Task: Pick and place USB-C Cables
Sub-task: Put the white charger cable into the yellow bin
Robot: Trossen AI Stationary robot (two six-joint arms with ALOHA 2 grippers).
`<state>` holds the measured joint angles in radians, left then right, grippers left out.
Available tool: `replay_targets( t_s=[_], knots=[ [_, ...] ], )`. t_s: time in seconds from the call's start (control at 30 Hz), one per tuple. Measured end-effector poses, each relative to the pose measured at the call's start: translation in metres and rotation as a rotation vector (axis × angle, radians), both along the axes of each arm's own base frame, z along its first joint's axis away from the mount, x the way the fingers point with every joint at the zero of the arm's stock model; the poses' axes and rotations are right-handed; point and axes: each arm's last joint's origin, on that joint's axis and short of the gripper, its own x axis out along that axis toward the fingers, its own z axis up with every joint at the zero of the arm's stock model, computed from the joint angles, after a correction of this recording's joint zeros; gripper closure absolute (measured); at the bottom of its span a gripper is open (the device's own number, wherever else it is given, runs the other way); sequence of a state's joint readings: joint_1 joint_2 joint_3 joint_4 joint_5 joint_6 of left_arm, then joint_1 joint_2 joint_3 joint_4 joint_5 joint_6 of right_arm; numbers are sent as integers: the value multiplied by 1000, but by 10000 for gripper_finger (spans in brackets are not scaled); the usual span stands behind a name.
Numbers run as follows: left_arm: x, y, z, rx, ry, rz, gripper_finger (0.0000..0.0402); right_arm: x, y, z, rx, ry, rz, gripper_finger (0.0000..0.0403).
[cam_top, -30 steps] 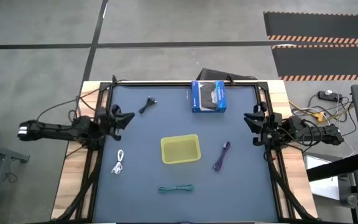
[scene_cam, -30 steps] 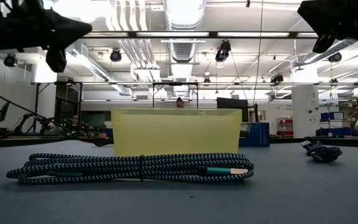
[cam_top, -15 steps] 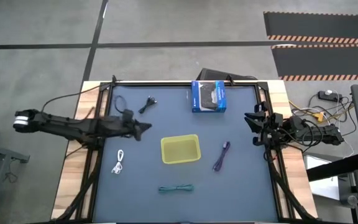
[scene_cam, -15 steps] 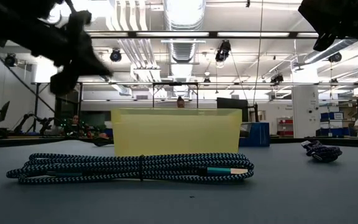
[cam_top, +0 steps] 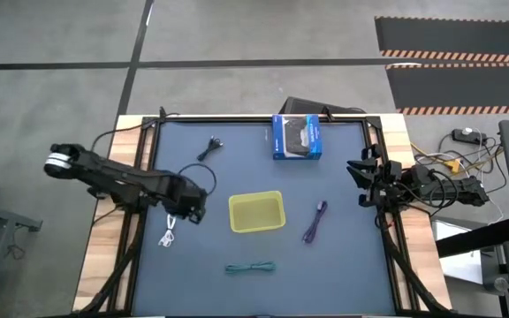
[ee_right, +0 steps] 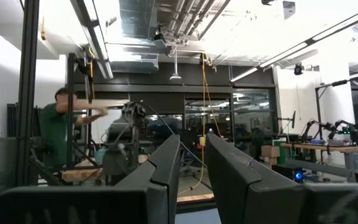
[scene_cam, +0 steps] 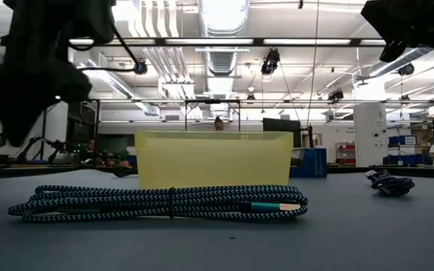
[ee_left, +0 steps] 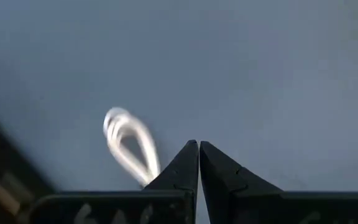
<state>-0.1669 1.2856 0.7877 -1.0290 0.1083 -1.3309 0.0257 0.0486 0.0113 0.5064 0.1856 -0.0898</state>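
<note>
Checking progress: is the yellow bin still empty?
Empty. The high view shows only the bare floor of the yellow bin; the white, black, purple and teal cables lie outside.

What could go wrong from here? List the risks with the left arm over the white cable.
1. The left hand is shut above the white cable; if it descends without opening, it would likely push the cable rather than grip it.
2. The cable lies close to the table's left edge, so a nudge might slide it outward.
3. The yellow bin is near; a swing could bump it.
</note>
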Motion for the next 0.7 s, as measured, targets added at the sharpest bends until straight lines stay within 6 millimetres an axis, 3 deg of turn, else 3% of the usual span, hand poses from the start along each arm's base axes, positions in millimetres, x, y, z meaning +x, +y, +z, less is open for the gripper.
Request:
replay_targets(
  t_s=[0.23,0.47,0.7],
  knots=[
    [3,-22,-11,-83,120,-26,402,0,0,-1,0,6,0,335],
    [-3,-26,-10,-92,125,-40,399,0,0,-1,-18,11,-9,335],
    [-11,-23,-19,-47,149,-55,329,0,0,-1,-14,11,-6,335]
  ],
)
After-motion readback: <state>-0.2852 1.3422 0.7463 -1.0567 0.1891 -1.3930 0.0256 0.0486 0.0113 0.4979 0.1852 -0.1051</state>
